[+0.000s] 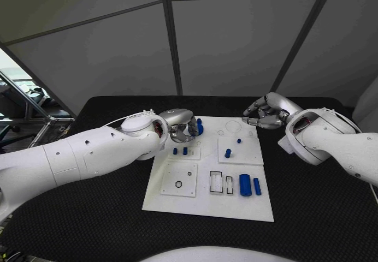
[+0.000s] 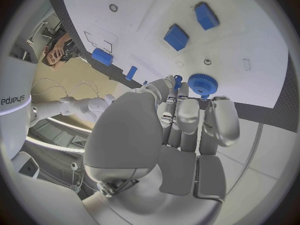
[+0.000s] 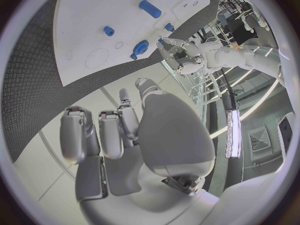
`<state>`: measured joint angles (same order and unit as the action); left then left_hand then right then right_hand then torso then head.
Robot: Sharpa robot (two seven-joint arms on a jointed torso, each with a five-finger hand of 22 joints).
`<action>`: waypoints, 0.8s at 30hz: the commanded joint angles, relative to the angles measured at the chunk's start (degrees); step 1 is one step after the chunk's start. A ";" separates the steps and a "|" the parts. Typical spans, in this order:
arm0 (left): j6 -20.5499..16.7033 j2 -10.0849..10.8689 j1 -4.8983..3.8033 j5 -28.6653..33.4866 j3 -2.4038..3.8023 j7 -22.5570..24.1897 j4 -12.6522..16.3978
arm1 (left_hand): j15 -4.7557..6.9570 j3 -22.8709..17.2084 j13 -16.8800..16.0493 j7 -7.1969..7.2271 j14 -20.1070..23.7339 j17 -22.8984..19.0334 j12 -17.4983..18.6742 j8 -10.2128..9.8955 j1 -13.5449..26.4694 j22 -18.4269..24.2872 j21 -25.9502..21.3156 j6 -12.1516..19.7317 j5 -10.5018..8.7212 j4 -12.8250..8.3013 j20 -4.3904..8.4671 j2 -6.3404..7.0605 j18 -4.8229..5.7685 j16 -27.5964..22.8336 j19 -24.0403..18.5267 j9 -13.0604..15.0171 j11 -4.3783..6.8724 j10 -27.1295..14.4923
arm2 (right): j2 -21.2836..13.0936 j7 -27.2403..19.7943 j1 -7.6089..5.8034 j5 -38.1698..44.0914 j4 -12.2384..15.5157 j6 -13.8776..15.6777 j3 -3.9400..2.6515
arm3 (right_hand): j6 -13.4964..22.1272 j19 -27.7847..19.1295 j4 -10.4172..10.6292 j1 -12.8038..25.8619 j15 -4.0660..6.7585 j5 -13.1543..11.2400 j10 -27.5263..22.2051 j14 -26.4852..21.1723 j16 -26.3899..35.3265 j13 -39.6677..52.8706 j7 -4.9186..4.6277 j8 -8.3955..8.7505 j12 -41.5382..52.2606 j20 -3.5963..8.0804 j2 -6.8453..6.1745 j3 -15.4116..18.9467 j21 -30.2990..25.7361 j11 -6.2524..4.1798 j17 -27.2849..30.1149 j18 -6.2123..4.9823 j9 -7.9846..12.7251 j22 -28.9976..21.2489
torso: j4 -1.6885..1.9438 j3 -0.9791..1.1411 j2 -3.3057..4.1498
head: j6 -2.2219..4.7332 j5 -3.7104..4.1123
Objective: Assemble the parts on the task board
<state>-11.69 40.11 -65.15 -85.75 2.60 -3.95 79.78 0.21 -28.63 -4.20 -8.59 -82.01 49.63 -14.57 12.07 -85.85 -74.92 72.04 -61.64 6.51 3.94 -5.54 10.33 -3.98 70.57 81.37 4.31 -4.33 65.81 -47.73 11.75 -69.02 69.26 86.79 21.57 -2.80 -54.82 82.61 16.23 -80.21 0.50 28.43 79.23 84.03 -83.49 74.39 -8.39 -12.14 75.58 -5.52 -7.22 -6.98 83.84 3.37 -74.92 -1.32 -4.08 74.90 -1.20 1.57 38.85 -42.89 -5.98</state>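
Observation:
The white task board (image 1: 206, 203) lies in the middle of the black table. My left hand (image 1: 183, 126) hovers over the board's far left corner and pinches a small blue peg (image 1: 199, 126) at its fingertips; the left wrist view shows a blue gear (image 2: 202, 84) just past the fingers (image 2: 187, 116). My right hand (image 1: 266, 112) hangs above the table beyond the board's far right corner, fingers curled in and holding nothing; its palm (image 3: 125, 135) faces the board (image 3: 119, 7). Two small blue pegs (image 1: 179, 150) stand on the board's left, another blue peg (image 1: 228, 153) near the middle.
A thick blue cylinder (image 1: 245, 184) and a thin blue rod (image 1: 257, 186) lie on the board's near right. Two rectangular slots (image 1: 220, 183) sit beside them. A faint circular outline (image 1: 232, 127) marks the board's far side. Black table (image 1: 87, 218) surrounds the board.

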 commanded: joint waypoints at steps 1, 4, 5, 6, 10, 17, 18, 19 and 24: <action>-0.26 0.94 -0.07 0.46 0.11 -0.04 0.36 | 0.00 -0.25 -0.07 0.17 -0.40 0.02 0.22 -0.22 0.51 -5.45 0.13 -0.40 0.15 -0.03 -0.08 0.06 -0.19 0.34 0.31 0.06 -0.07 0.39 | -0.11 -0.55 -0.10 0.19 0.15 -0.04 -0.04 | -0.10 -0.34 -0.08 0.20 0.30 0.26 -0.20 3.60 0.24 -0.01 0.12 0.16 -0.29 -0.12 0.41 -0.26 -0.38 -0.07 -4.29 -1.19 0.07 6.16 | 0.04 -0.01 0.01 | 0.01 0.33; -0.09 1.90 -0.06 0.91 0.16 -0.21 0.55 | 0.00 -0.26 -0.08 0.17 -0.41 0.01 0.25 -0.23 0.57 -5.47 0.16 -0.43 0.15 -0.04 -0.07 0.07 -0.19 0.35 0.32 0.06 -0.07 0.43 | -0.17 -0.54 -0.10 0.19 0.18 -0.03 -0.04 | -0.10 -0.34 -0.08 0.20 0.30 0.26 -0.20 3.60 0.24 -0.01 0.12 0.16 -0.29 -0.12 0.41 -0.26 -0.38 -0.07 -4.29 -1.19 0.07 6.16 | 0.06 0.01 -0.01 | -0.02 0.30; -0.02 2.21 -0.06 1.03 0.16 -0.28 0.61 | 0.00 -0.26 -0.08 0.17 -0.41 0.01 0.25 -0.23 0.57 -5.47 0.16 -0.43 0.15 -0.04 -0.07 0.07 -0.19 0.35 0.32 0.06 -0.07 0.43 | -0.18 -0.53 -0.10 0.19 0.19 -0.02 -0.04 | -0.10 -0.34 -0.08 0.20 0.30 0.26 -0.20 3.60 0.24 -0.01 0.12 0.16 -0.29 -0.12 0.41 -0.26 -0.38 -0.07 -4.29 -1.19 0.07 6.16 | 0.03 0.01 -0.01 | -0.03 0.26; 0.05 2.50 -0.06 1.13 0.17 -0.35 0.67 | 0.00 -0.26 -0.08 0.17 -0.41 0.01 0.25 -0.23 0.57 -5.47 0.16 -0.43 0.15 -0.04 -0.07 0.07 -0.19 0.35 0.32 0.06 -0.07 0.43 | -0.19 -0.53 -0.10 0.19 0.19 -0.02 -0.04 | -0.10 -0.34 -0.08 0.20 0.30 0.26 -0.20 3.60 0.24 -0.01 0.12 0.16 -0.29 -0.12 0.41 -0.26 -0.38 -0.07 -4.29 -1.19 0.07 6.16 | 0.05 0.03 0.00 | -0.02 0.27; 0.24 3.33 -0.05 1.33 0.19 -0.54 0.91 | 0.01 -0.27 -0.08 0.18 -0.41 -0.03 0.30 -0.25 0.67 -5.53 0.25 -0.47 0.14 -0.05 -0.06 0.09 -0.16 0.35 0.37 0.06 -0.07 0.47 | -0.16 -0.53 -0.10 0.19 0.18 -0.04 -0.04 | -0.10 -0.34 -0.08 0.20 0.30 0.26 -0.20 3.60 0.24 -0.01 0.12 0.16 -0.29 -0.12 0.41 -0.26 -0.38 -0.07 -4.29 -1.19 0.07 6.16 | 0.08 -0.01 0.00 | -0.07 0.23; 0.87 3.93 -0.03 1.44 0.19 -0.82 0.98 | 0.02 -0.28 -0.08 0.20 -0.42 -0.06 0.41 -0.31 0.90 -5.56 0.26 -0.53 0.12 -0.07 -0.05 0.15 -0.16 0.38 0.38 0.05 -0.06 0.54 | -0.10 -0.52 -0.09 0.19 0.15 -0.09 -0.04 | -0.10 -0.34 -0.08 0.20 0.30 0.26 -0.20 3.60 0.24 -0.01 0.12 0.16 -0.29 -0.12 0.41 -0.26 -0.38 -0.07 -4.29 -1.19 0.07 6.16 | -0.03 -0.02 0.05 | -0.17 0.07; 0.94 3.95 -0.02 1.44 0.19 -0.84 0.94 | 0.02 -0.28 -0.08 0.20 -0.42 -0.06 0.41 -0.31 0.90 -5.56 0.26 -0.53 0.12 -0.07 -0.05 0.15 -0.16 0.38 0.38 0.05 -0.06 0.54 | -0.10 -0.51 -0.09 0.19 0.15 -0.10 -0.04 | -0.10 -0.34 -0.08 0.20 0.30 0.26 -0.20 3.60 0.24 -0.01 0.12 0.16 -0.29 -0.12 0.41 -0.26 -0.38 -0.07 -4.29 -1.19 0.07 6.16 | -0.04 0.00 0.04 | -0.21 0.05; 1.02 3.96 -0.01 1.45 0.19 -0.88 0.87 | 0.02 -0.28 -0.08 0.20 -0.42 -0.06 0.41 -0.31 0.90 -5.56 0.26 -0.53 0.12 -0.07 -0.05 0.15 -0.16 0.38 0.38 0.05 -0.06 0.54 | -0.10 -0.50 -0.09 0.19 0.15 -0.10 -0.04 | -0.10 -0.34 -0.08 0.20 0.30 0.26 -0.20 3.60 0.24 -0.01 0.12 0.16 -0.29 -0.12 0.41 -0.26 -0.38 -0.07 -4.29 -1.19 0.07 6.16 | -0.04 0.00 0.04 | -0.23 0.05; 1.33 3.90 0.07 1.69 0.19 -1.07 0.49 | 0.02 -0.28 -0.08 0.21 -0.43 -0.07 0.48 -0.34 1.02 -5.56 0.24 -0.55 0.11 -0.07 -0.04 0.18 -0.16 0.39 0.37 0.04 -0.06 0.57 | -0.10 -0.49 -0.10 0.19 0.15 -0.12 -0.04 | -0.10 -0.34 -0.08 0.20 0.30 0.26 -0.20 3.60 0.24 -0.01 0.12 0.16 -0.29 -0.12 0.41 -0.26 -0.38 -0.07 -4.29 -1.19 0.07 6.16 | -0.01 0.00 0.03 | -0.30 0.09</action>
<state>-11.08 44.04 -65.04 -84.64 2.73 -4.61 80.35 0.21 -28.62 -4.23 -8.38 -82.01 49.62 -14.19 12.07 -85.34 -74.92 72.03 -61.84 6.34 3.94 -5.54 10.39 -3.99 70.56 81.37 4.31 -4.53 65.97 -47.85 11.74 -69.01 69.26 86.84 21.56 -2.80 -54.82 82.61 16.22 -80.21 0.50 28.43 79.23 84.03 -83.49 74.39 -8.39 -12.14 75.58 -5.52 -7.22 -6.98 83.84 3.37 -74.91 -1.31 -4.08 74.90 -1.18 1.56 38.89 -43.14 -5.93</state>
